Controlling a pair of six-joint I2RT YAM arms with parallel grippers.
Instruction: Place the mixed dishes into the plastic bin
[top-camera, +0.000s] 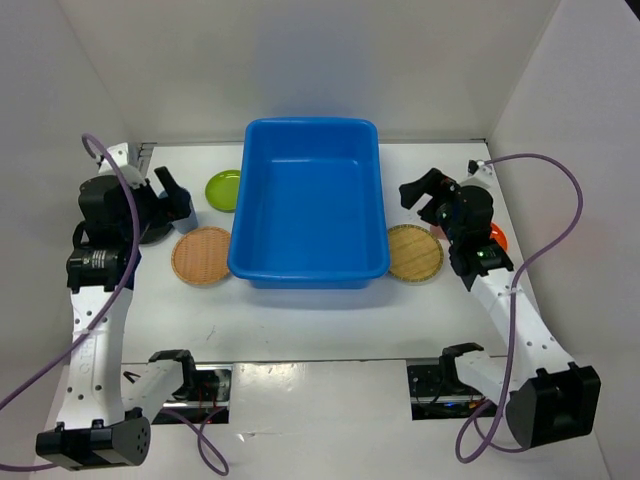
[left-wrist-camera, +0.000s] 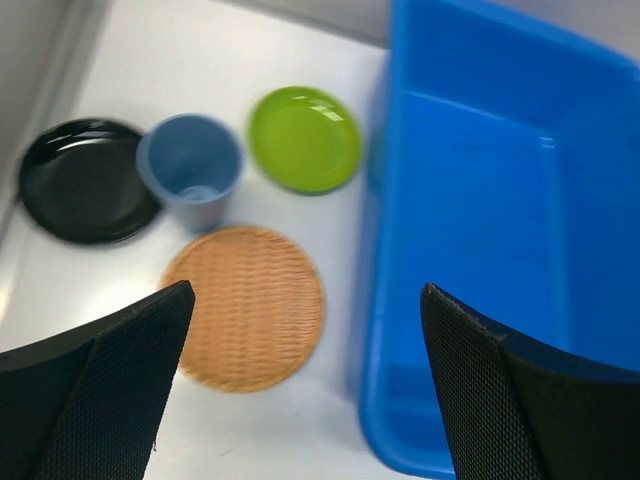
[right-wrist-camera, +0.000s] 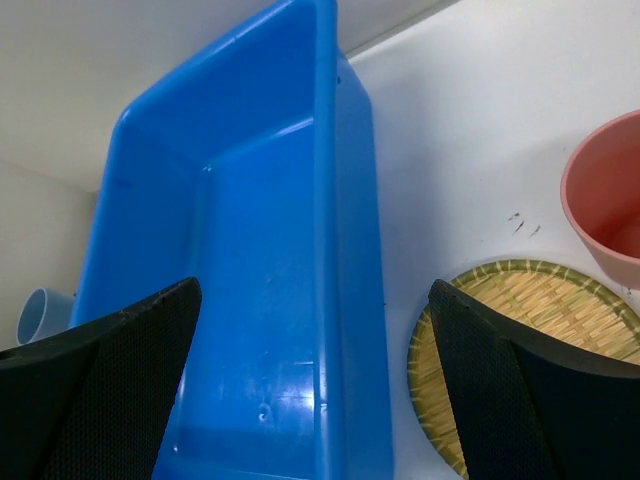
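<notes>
The blue plastic bin (top-camera: 310, 272) stands mid-table and is empty. Left of it are a lime-green plate (top-camera: 224, 188), a tan woven plate (top-camera: 202, 256), a blue-grey cup (top-camera: 184, 213) and a black plate (left-wrist-camera: 85, 180). Right of it are a second woven plate (top-camera: 415, 252) and an orange plate (top-camera: 498, 238), mostly hidden by my right arm. A reddish-pink cup (right-wrist-camera: 605, 200) shows in the right wrist view. My left gripper (top-camera: 172, 190) is open and empty above the cup and the left woven plate (left-wrist-camera: 245, 305). My right gripper (top-camera: 420, 195) is open and empty above the bin's right rim (right-wrist-camera: 355, 250).
White walls close the table on the left, back and right. The bin's left wall (left-wrist-camera: 385, 300) rises just right of the left woven plate. The right woven plate (right-wrist-camera: 520, 350) lies near the bin's right wall. Purple cables loop beside both arms.
</notes>
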